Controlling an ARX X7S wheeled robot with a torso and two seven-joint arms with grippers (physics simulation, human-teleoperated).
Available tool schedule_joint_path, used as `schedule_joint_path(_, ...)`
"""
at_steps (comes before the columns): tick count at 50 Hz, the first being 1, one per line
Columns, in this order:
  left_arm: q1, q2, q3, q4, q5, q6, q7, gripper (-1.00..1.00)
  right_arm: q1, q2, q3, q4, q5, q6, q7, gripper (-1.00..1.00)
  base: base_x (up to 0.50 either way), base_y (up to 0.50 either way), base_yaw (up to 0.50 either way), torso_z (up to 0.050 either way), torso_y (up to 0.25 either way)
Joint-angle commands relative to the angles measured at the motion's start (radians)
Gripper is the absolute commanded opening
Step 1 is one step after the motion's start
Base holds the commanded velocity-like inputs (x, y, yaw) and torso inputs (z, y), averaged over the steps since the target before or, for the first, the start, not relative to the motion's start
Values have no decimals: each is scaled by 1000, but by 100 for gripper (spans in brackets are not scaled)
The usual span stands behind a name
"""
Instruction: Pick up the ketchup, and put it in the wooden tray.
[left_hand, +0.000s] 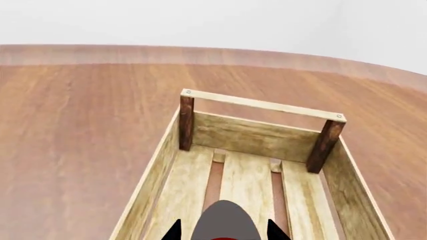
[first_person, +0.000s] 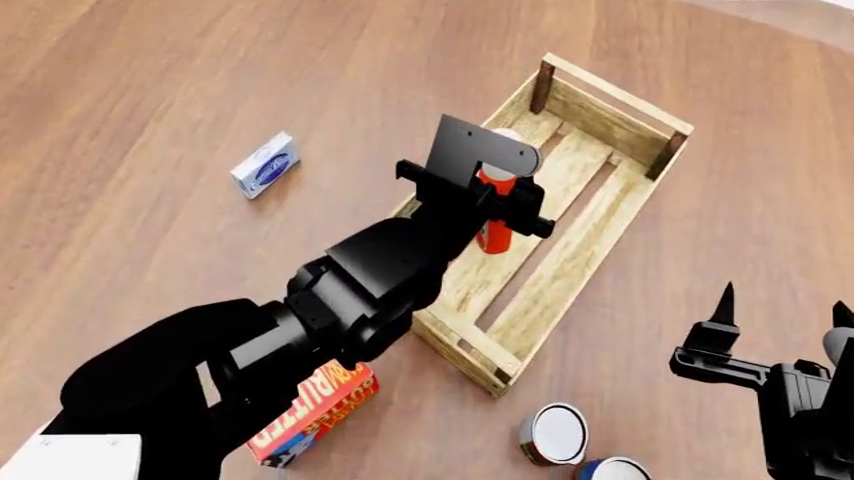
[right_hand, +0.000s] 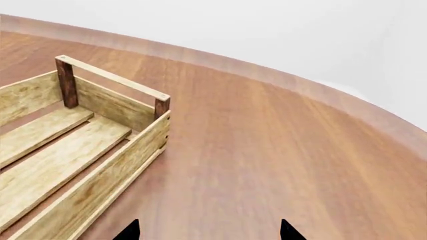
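The ketchup (first_person: 495, 222), an orange-red bottle, stands upright between my left gripper's (first_person: 507, 208) fingers, over the slats of the wooden tray (first_person: 617, 96) near its left wall. Whether its base touches the floor I cannot tell. In the left wrist view the bottle's grey-looking top (left_hand: 225, 219) fills the gap in the left gripper (left_hand: 225, 233), with the tray's far end wall (left_hand: 257, 136) ahead. My right gripper (first_person: 785, 312) hangs open and holds nothing, to the right of the tray's near end. The right wrist view shows the right gripper (right_hand: 209, 231) over bare table beside the tray's side wall (right_hand: 113, 170).
A blue-and-white box (first_person: 264, 165) lies left of the tray. A red-and-yellow box (first_person: 318, 410) lies under my left arm. Two cans (first_person: 551, 433) (first_person: 617, 470) stand by the tray's near corner, close to the right arm.
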Motion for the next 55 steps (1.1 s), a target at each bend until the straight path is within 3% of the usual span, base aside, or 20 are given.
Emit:
schedule_joint_path(1, 4, 2, -11, 3, 14, 16, 3, -100, 0, 2, -1, 0, 2, 0, 4, 100, 0, 0, 0, 0, 0)
schedule_joint_path(39, 53, 2, -13, 9, 72, -14, 1, -100, 0, 2, 1, 0, 12, 5, 21, 100, 0, 0, 0, 0, 0)
schedule_joint_path(40, 53, 2, -13, 10, 72, -15, 1, 100, 0, 2, 1, 0, 12, 5, 22, 100, 0, 0, 0, 0, 0)
schedule_joint_path(55, 48, 2, -13, 11, 73, -29, 1, 100, -1, 4, 1, 1, 16, -1, 23, 100, 0, 0, 0, 0, 0)
